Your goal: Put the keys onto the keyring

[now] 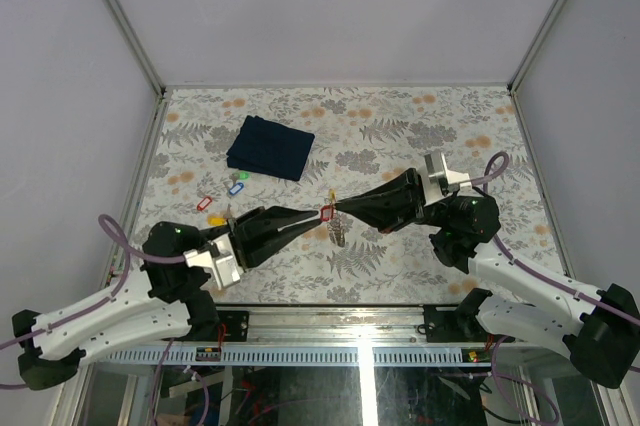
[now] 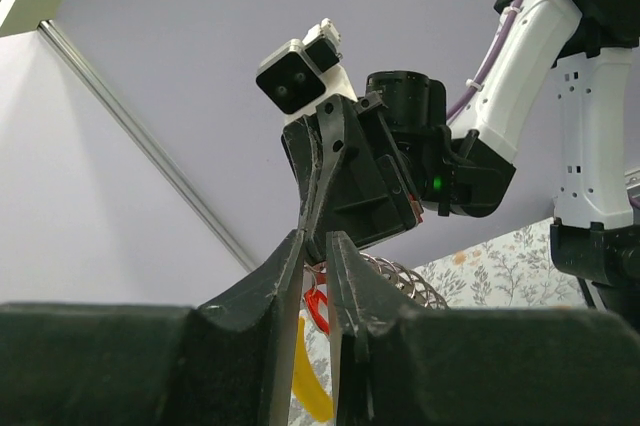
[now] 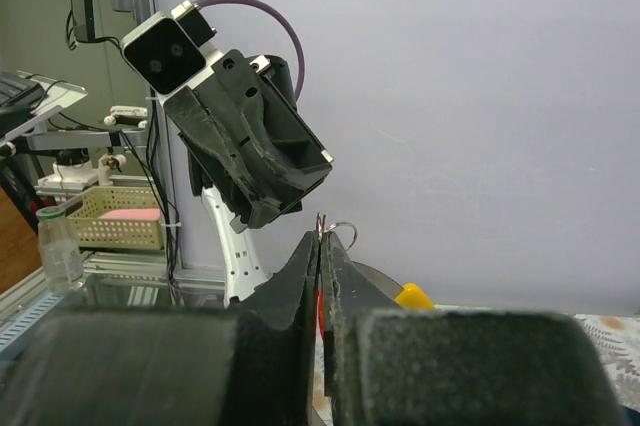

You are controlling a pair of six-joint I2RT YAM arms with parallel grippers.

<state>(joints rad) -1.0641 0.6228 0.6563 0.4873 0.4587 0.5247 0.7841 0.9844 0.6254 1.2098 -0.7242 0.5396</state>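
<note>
Only overhead: cloth (image 1: 270,147), perhaps loose keys (image 1: 236,188).

the table (image 1: 400,136) wears a pale cover printed with grey ferns and orange blossoms; plain lilac-grey walls (image 1: 330,6) close it in at nine, twelve and three o'clock; slim aluminium posts (image 1: 120,16) rise from the far corners, at about eleven and one o'clock; a metal rail (image 1: 340,318) runs along the near edge at six o'clock, with a bright streak of light on the glossy surface below it; the light is even and soft; in the right wrist view, outside the enclosure at nine o'clock, a yellow mesh basket (image 3: 105,216) and a clear jar (image 3: 60,251) stand side by side.
</note>
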